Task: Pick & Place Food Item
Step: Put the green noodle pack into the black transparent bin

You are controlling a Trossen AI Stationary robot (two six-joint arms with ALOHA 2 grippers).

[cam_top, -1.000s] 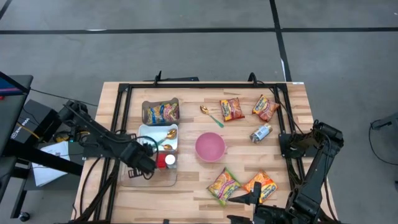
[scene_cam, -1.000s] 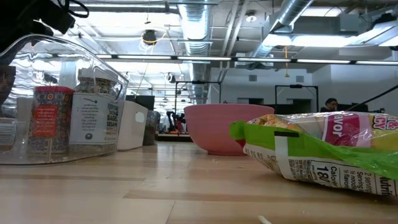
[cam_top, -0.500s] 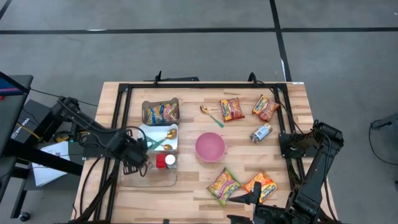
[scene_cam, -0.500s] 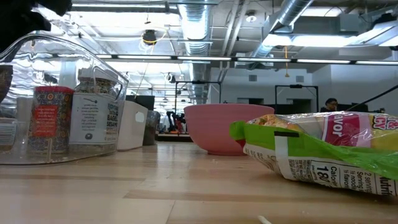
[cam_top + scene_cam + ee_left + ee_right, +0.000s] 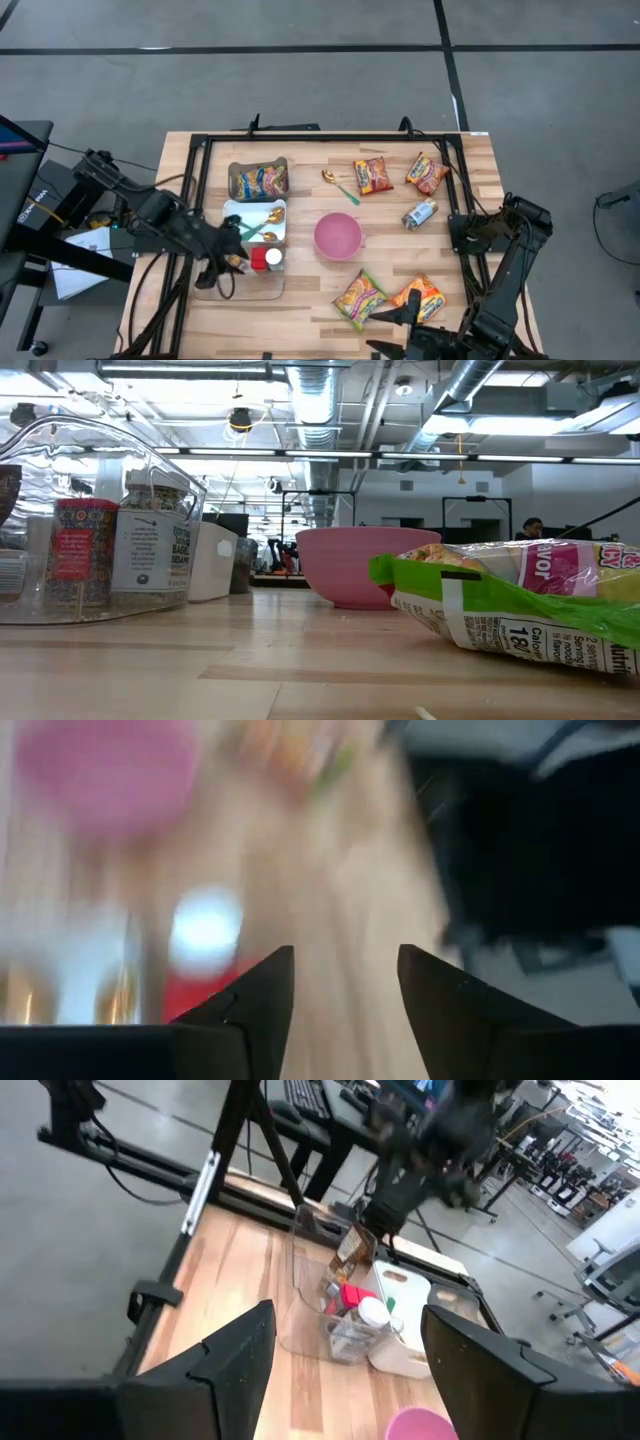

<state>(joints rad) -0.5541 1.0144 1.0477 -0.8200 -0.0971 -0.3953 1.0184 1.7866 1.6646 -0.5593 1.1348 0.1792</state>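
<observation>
Crinkled foil and plastic: the food packets on this wooden worktop [image 5: 300, 310] are noodle and snack packs, two at the upper right of the overhead frame [image 5: 373, 176] [image 5: 426, 172] and two more at the lower right [image 5: 360, 298] [image 5: 418, 299], beside the pink bowl [image 5: 338, 235] at the centre. By the look of them they are light, crackly and slippery, with brittle contents that would crush under a hard squeeze; a pinch across the flat body or along a sealed end seam seems the safest hold. The nearest green-edged packet [image 5: 510, 605] bulges in the table-level view, lying flat and loose.

The left gripper [image 5: 222, 276] hangs over the clear bin [image 5: 240, 288] at the lower left of centre, next to the red-and-white jars [image 5: 265, 258]; its fingers stand apart with nothing between them in its own wrist view. The right gripper [image 5: 400, 322] hovers high at the bottom right, just beside the two lower packets, its fingers [image 5: 235, 1355] spread wide and empty. A white tray [image 5: 255, 222] holding spoons and a tin of packets [image 5: 258, 180] sit above the bin.
</observation>
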